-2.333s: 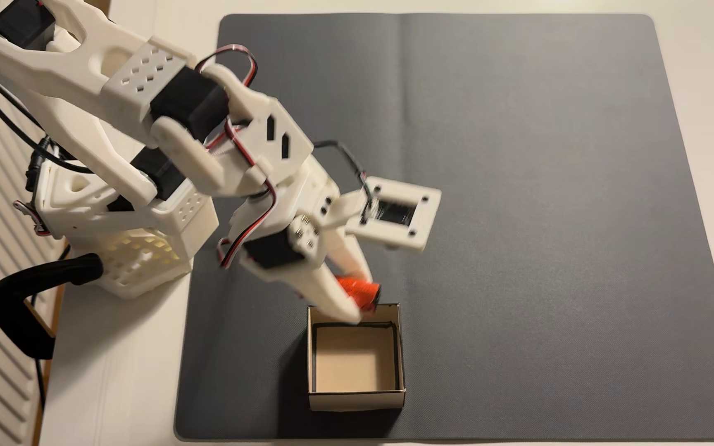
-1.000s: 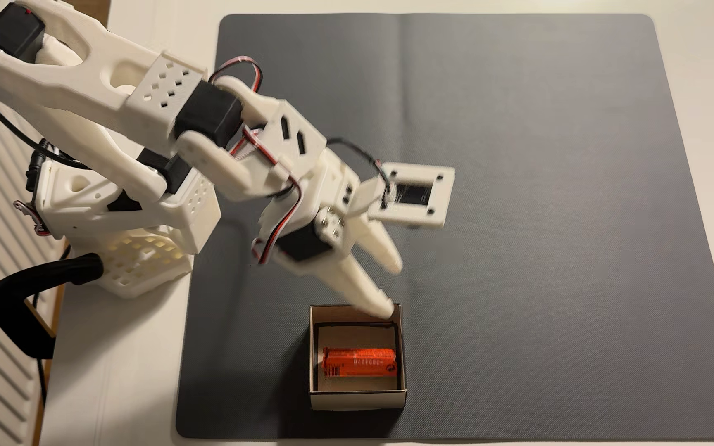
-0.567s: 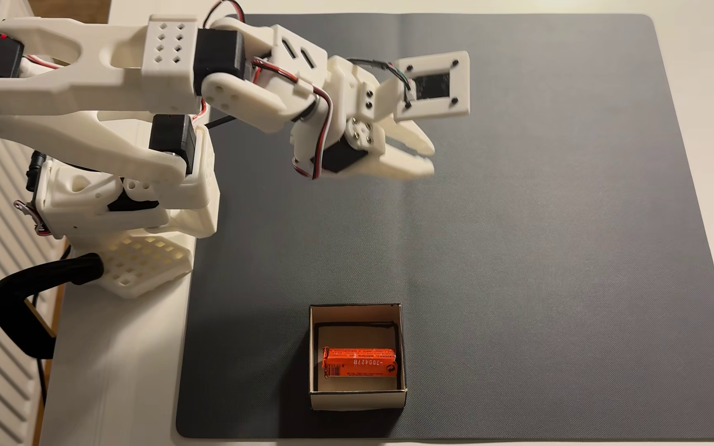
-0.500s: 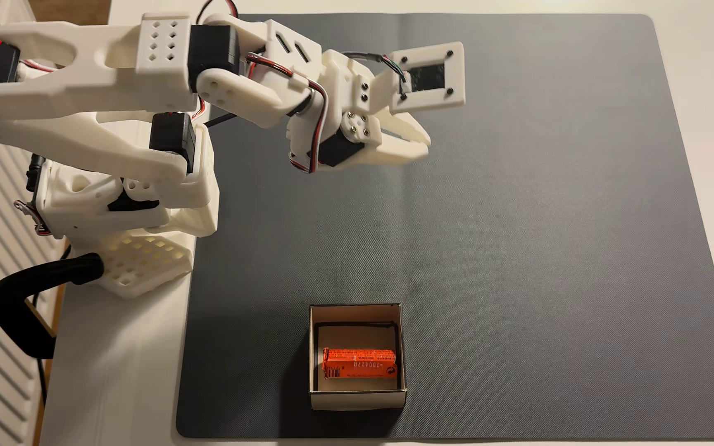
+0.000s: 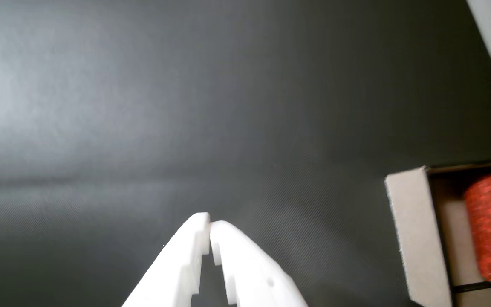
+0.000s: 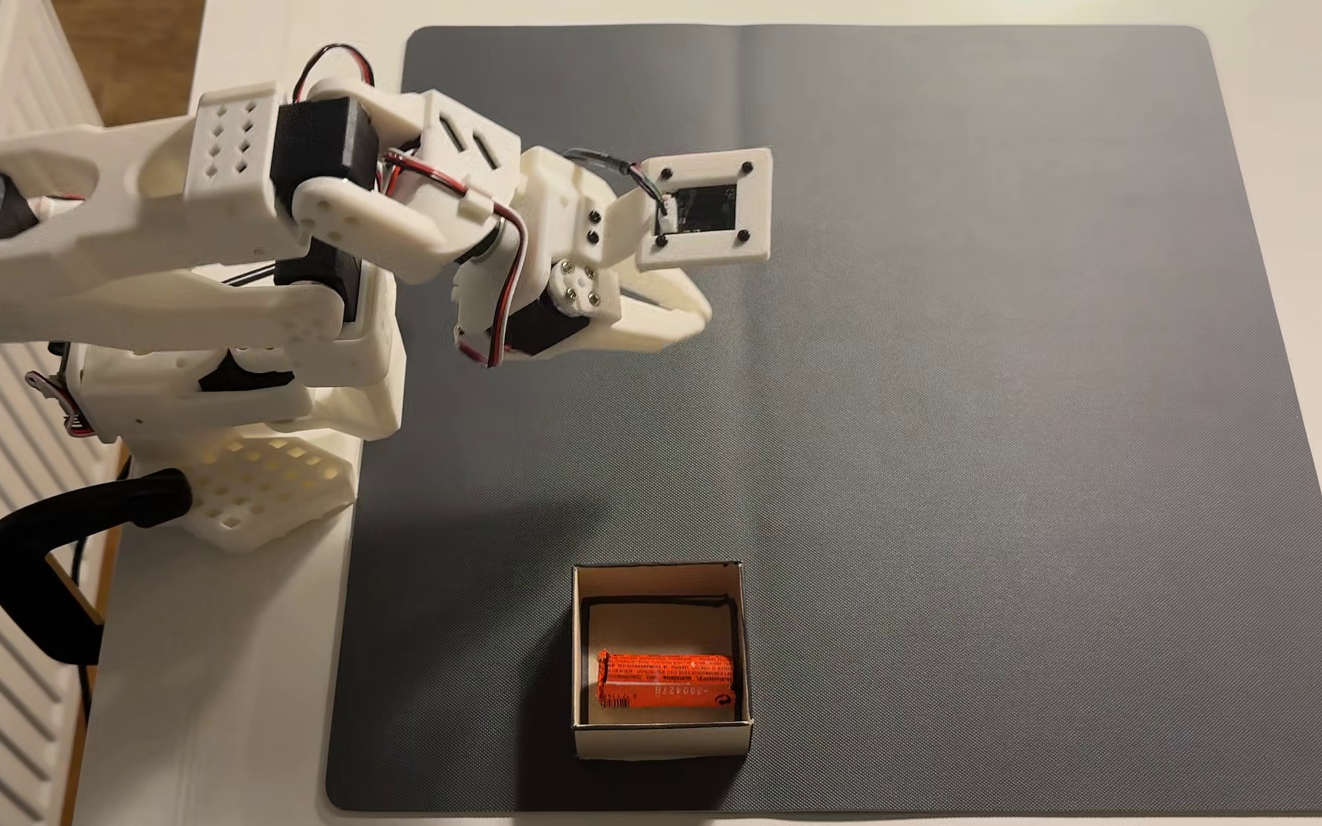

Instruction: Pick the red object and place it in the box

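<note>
Jaws pressed together, tips meeting with nothing between them: the gripper (image 5: 209,225) enters the wrist view from the lower edge, its white fingers (image 5: 173,268) converging over bare dark mat (image 5: 143,106). In the fixed view the gripper (image 6: 701,314) hangs above the upper-middle part of the mat (image 6: 1000,397), pointing toward the right of that view, with the white camera mount (image 6: 709,208) just above it and the white arm (image 6: 165,206) reaching in from the base (image 6: 244,413) at the left. The box (image 6: 658,743) stands near the mat's lower edge in the fixed view, well apart from the gripper; in the wrist view the box (image 5: 416,230) sits at the lower right. The red object (image 6: 666,680) lies on its side on the box floor, close to the near wall, its long axis running left to right in the fixed view; the wrist view shows the red object (image 5: 490,226) inside the box, blurred.
</note>
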`<state>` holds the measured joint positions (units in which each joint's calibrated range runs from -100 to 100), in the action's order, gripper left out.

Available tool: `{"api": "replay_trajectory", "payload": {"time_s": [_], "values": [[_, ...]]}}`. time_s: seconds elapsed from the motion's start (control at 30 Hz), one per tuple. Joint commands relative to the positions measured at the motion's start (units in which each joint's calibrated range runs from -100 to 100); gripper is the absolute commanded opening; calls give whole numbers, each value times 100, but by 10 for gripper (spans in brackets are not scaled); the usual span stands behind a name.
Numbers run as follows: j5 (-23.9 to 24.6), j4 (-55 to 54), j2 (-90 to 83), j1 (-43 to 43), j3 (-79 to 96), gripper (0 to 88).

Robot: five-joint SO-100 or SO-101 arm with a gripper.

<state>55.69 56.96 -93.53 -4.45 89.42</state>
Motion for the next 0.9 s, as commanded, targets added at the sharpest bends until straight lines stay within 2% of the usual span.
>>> {"api": "replay_trajectory", "payload": {"time_s": [0.0, 0.5, 0.87], "values": [[-10, 432, -570, 59, 360, 8], [-10, 852, -511, 67, 1040, 12], [26, 1630, -494, 67, 1049, 9]]}}
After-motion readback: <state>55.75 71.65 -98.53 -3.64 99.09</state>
